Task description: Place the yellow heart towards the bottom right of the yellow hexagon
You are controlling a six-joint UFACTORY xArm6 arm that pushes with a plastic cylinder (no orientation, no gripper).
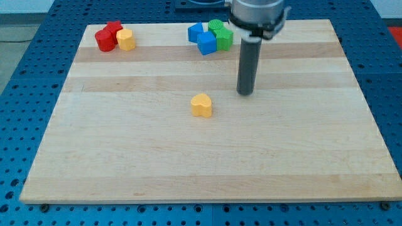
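Camera view: wooden board (207, 157) on a blue perforated bench (25, 113). No claw on this rig, so nothing to call wide, narrow or holding; the arm ends in a dark rod, and my tip (245, 93) rests on the board, touching no block.

Task's thing: yellow heart (201, 105) sits alone near board centre, a little to the view's left of and just below my tip, apart from it w/ bare wood between. Yellow hexagon (126, 39) is up at the view's top left, touching the view's right side of a red cluster: one red block (105, 41) in front, another red block (114, 27) behind; red shapes too blurred to tell.

Other group at the view's top centre: blue cube (206, 43) in front, a second blue block (196, 32) behind-left, green block (224, 39) and another green block (216, 26) to the right; all bunched, touching.

Why so placed, as I judge it: heart is well apart from the hexagon, so the task isn't done. Tip stands on the heart's right, upper side, which suits a push toward the view's left; going up-left would need the tip lower, approx. at the heart's bottom right. Heart should end below-right of the hexagon, w/o knocking it or the reds.

Writing/brands: none readable anywhere.
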